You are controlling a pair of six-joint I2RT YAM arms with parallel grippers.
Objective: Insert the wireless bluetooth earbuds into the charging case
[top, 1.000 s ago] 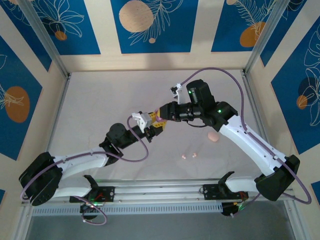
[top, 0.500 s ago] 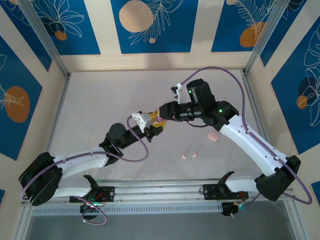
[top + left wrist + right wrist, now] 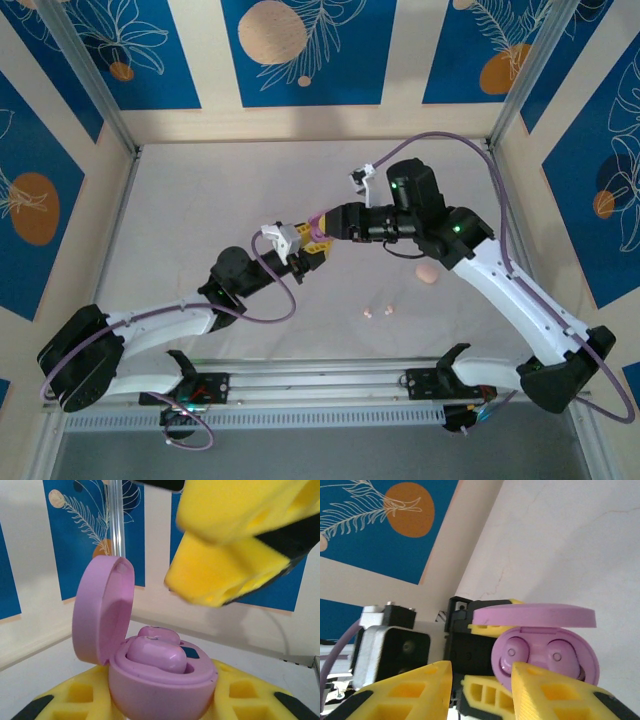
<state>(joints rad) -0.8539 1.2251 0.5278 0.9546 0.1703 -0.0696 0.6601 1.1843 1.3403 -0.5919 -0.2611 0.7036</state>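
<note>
clasping lilac case (image 3: 160, 685), left gripper (image 3: 311, 252)

The pale tabletop (image 3: 200, 200) has faint cracks in its surface. A beige wall (image 3: 205, 120) stands behind it, hung with blue panels (image 3: 300, 50) that bear white leaf drawings and orange discs. Metal posts (image 3: 90, 75) rise at the far corners. A metal rail (image 3: 320, 385) runs along the near edge.

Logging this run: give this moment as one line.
left end effector: shut on lilac case; lid open; lilac buds seated; right end effector: open
</note>
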